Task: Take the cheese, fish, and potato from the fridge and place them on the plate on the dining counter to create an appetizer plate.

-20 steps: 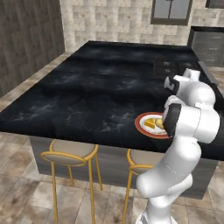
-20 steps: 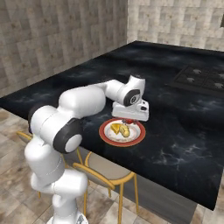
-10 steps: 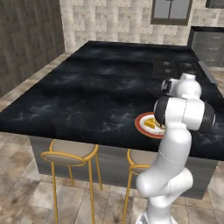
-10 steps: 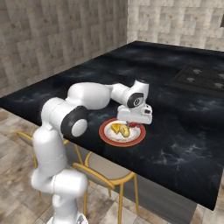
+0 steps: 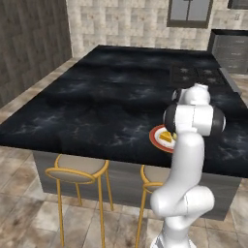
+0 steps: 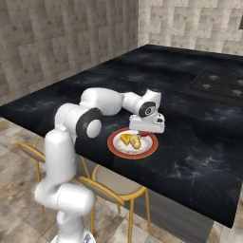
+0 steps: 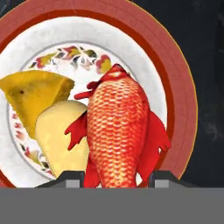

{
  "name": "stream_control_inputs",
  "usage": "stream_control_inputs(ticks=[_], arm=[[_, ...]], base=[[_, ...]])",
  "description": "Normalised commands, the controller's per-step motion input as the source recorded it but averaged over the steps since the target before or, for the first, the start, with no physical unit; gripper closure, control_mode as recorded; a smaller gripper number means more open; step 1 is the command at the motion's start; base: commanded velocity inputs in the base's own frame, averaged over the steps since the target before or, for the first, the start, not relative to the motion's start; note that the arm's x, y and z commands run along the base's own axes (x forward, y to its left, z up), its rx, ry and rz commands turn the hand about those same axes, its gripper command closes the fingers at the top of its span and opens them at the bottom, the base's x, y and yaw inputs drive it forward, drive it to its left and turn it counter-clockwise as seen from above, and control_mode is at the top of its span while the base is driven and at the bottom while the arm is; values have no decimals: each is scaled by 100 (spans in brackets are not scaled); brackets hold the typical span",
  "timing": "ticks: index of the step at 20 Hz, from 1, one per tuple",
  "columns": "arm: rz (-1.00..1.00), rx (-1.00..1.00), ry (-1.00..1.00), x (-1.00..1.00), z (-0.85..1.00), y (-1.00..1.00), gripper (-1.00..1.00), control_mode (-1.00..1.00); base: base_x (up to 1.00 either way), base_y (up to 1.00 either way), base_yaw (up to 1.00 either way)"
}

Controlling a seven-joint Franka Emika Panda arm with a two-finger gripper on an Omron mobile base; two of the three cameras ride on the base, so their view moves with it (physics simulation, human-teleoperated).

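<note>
My gripper (image 7: 117,178) is shut on the tail of the red fish (image 7: 116,131), whose body hangs just above the right half of the plate (image 7: 177,87). On the plate, the yellow-orange cheese (image 7: 33,96) wedge lies to the left, with the pale potato (image 7: 61,135) beside it against the fish's fin. From the right base view, the gripper (image 6: 147,130) hovers low over the red-rimmed plate (image 6: 116,149), which holds the cheese (image 6: 126,139) and potato (image 6: 135,142). The plate (image 5: 157,138) sits near the front edge of the dining counter (image 5: 97,97). The fridge is out of view.
Two yellow-framed stools (image 5: 77,172) (image 6: 111,190) stand under the counter's near edge, below the plate. A dark cooktop (image 6: 216,85) is set into the far side of the counter. Stone-tiled walls surround the room.
The arm's elbow has swung round and upright while the gripper stayed over the plate, sinking slightly with the fish still in it.
</note>
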Motion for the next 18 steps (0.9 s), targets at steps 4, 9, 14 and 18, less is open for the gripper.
stream_control_inputs(ticks=[4, 9, 14, 18], arm=[[4, 1, 0, 56, -28, -6, 100, -100], [5, 0, 0, 51, -37, -6, 100, -100], [6, 0, 0, 26, -42, -2, 100, -100], [1, 0, 0, 0, -39, 15, -100, -100]], base=[[0, 0, 0], [0, 0, 0], [0, 0, 0], [0, 0, 0]])
